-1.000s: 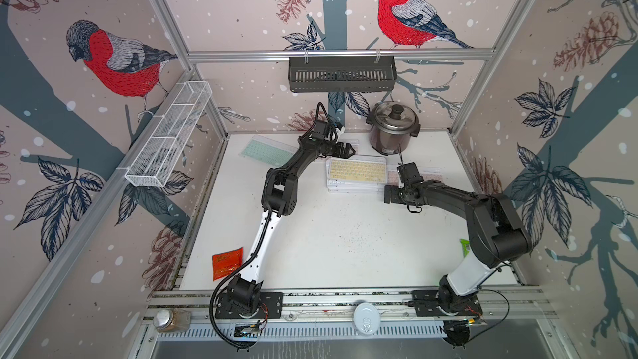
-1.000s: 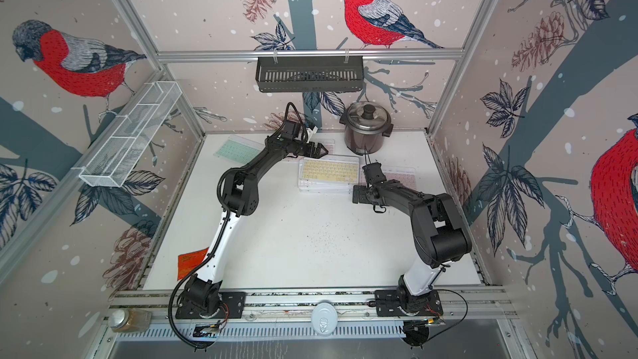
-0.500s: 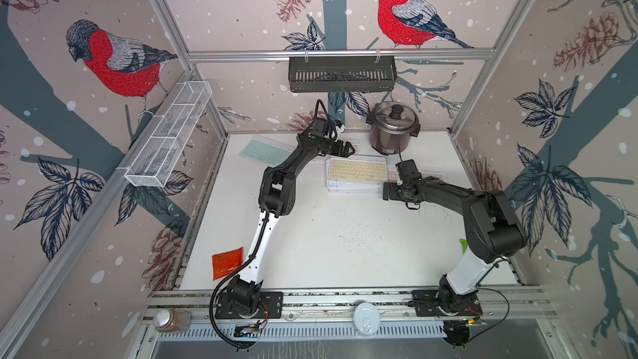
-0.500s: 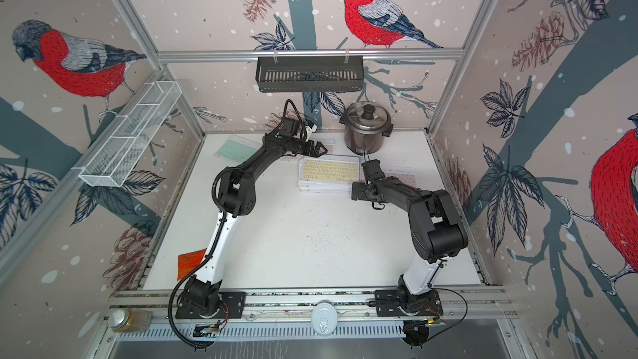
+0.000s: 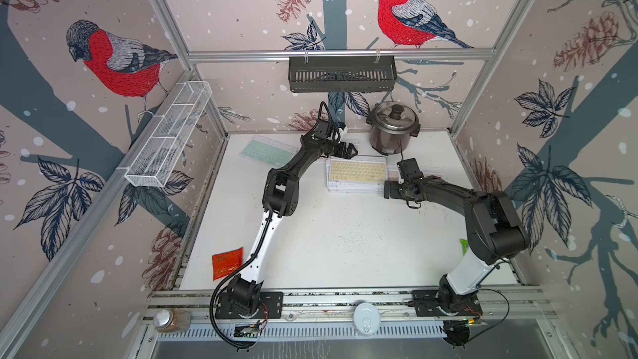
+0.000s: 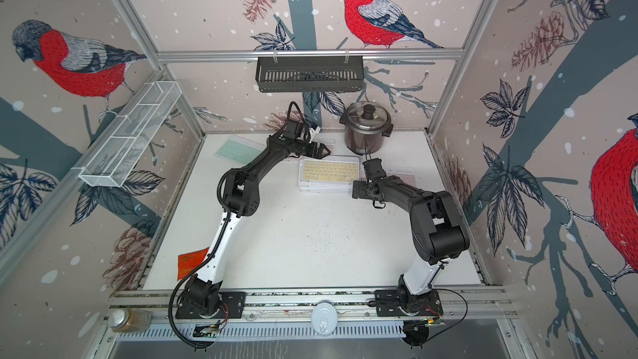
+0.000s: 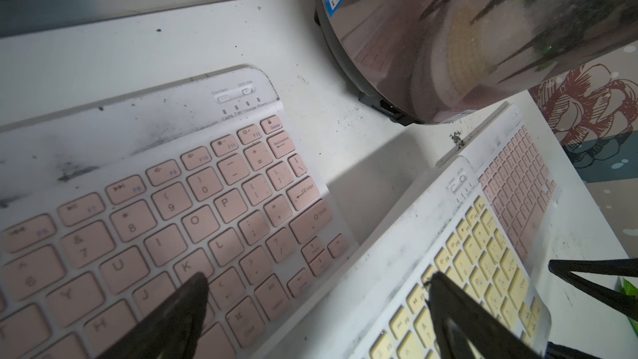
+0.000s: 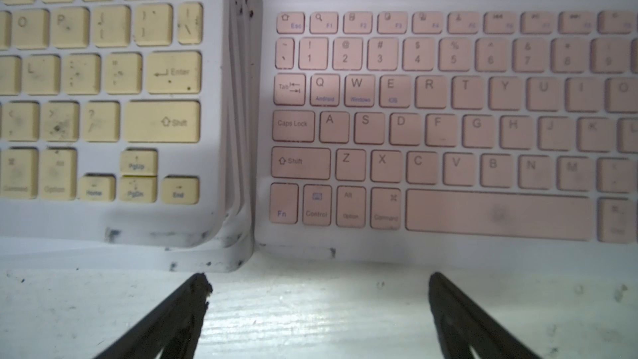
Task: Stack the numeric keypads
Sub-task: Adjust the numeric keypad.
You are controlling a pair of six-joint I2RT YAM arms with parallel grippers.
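A stack of numeric keypads with a yellow-keyed one on top (image 5: 357, 172) (image 6: 328, 171) lies at the back middle of the table. A pink keypad (image 5: 426, 171) (image 8: 448, 126) lies flat against its right side. Another pink keypad (image 7: 172, 219) lies behind the stack, and a mint green one (image 5: 267, 150) (image 6: 238, 149) at the back left. My left gripper (image 5: 348, 150) (image 7: 316, 279) hovers open over the gap between that pink keypad and the yellow one (image 7: 476, 271). My right gripper (image 5: 390, 189) (image 8: 319, 278) is open over bare table, just in front of the stack's near right corner (image 8: 228, 253).
A steel rice cooker (image 5: 392, 127) (image 7: 466, 29) stands at the back, close behind the keypads. A red packet (image 5: 226, 262) lies front left and a green packet (image 5: 464, 246) at the right edge. A black basket (image 5: 341, 74) hangs on the back wall, a white wire basket (image 5: 169, 132) on the left.
The right arm has shifted slightly near the stack's right corner. Both grippers stay open and the keypads have not moved.
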